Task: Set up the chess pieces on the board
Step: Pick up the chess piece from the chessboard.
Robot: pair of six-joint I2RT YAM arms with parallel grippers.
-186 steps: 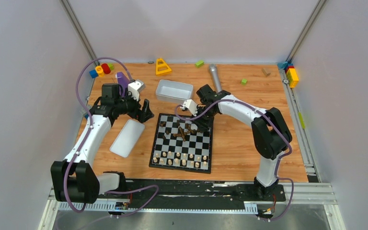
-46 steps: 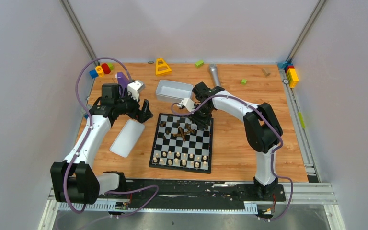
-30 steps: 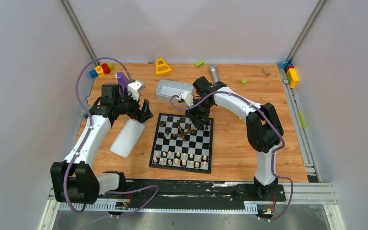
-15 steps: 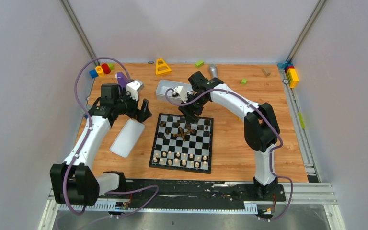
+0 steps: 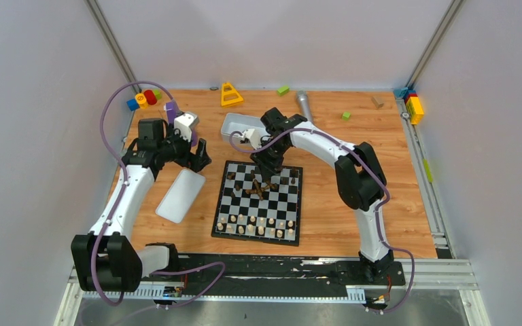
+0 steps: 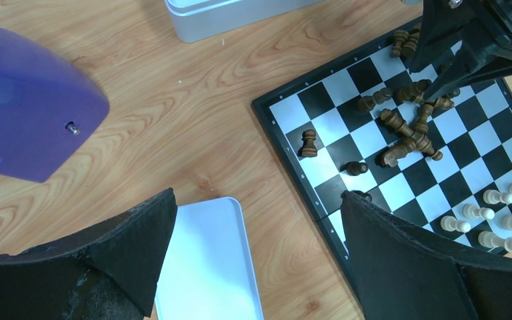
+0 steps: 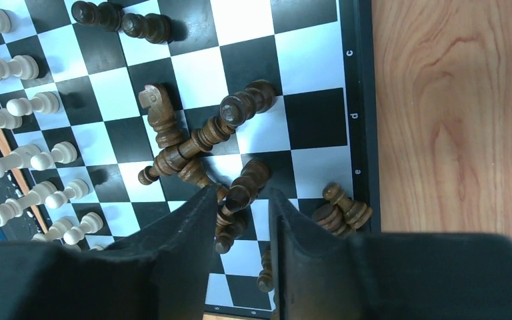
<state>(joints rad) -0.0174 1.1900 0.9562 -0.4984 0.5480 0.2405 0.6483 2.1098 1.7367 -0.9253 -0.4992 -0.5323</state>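
Straddling a toppled dark piece point(image 7: 253, 175) amid the heap point(image 7: 187, 150) by the board's point(image 7: 357, 100) far edge, my right hand point(image 7: 241, 198) is narrow, grip unclear; left hand point(image 6: 259, 200) wide near the lid point(image 6: 207, 267).

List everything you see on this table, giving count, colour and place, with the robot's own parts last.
board: one, black-and-white, centre.
pale chess pieces: two rows, beige, board's near edge.
dark chess pieces: several, brown, mostly toppled, board's far half.
tray: one, white, beyond the board.
lid: one, white, left of the board.
toy blocks: several, mixed colours, far edge and corners.
triangle: one, yellow, far edge.
cylinder: one, silver, far side.
left end effector: one, black, open, left of board's far corner.
right end effector: one, black, jaws narrowly apart over dark heap.
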